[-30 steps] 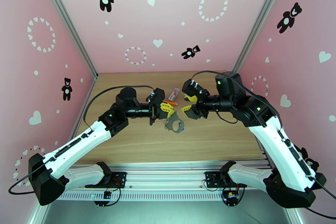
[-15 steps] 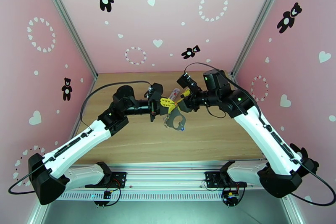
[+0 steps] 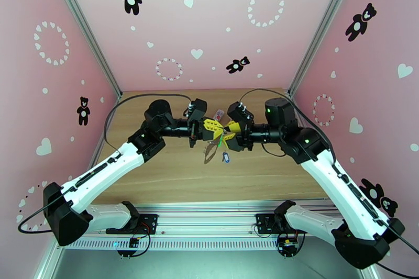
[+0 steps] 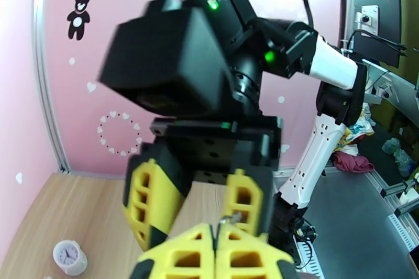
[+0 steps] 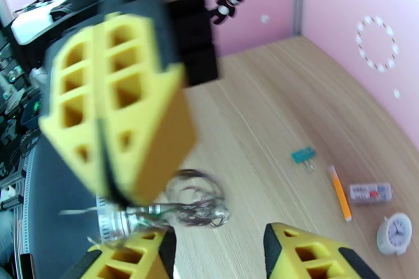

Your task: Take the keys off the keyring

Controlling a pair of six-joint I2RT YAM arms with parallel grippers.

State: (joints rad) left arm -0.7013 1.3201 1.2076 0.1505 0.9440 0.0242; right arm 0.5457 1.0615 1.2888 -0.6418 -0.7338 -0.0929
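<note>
Nearest you, the blue key [image 3: 225,157] dangles lowest from the keyring [image 3: 210,152], which seems to hang off the table [image 3: 173,180], so its weight draws the loop downward. The green key [image 3: 220,141] sits higher, just under the hands. Your left hand [image 3: 220,129] is clamped tight on the ring's top, an anchor that holds it up. Facing it, your right hand [image 3: 229,136] has its fingers parted close beside the loop and grips nothing. I judge it is placed to pinch a key and pull.
</note>
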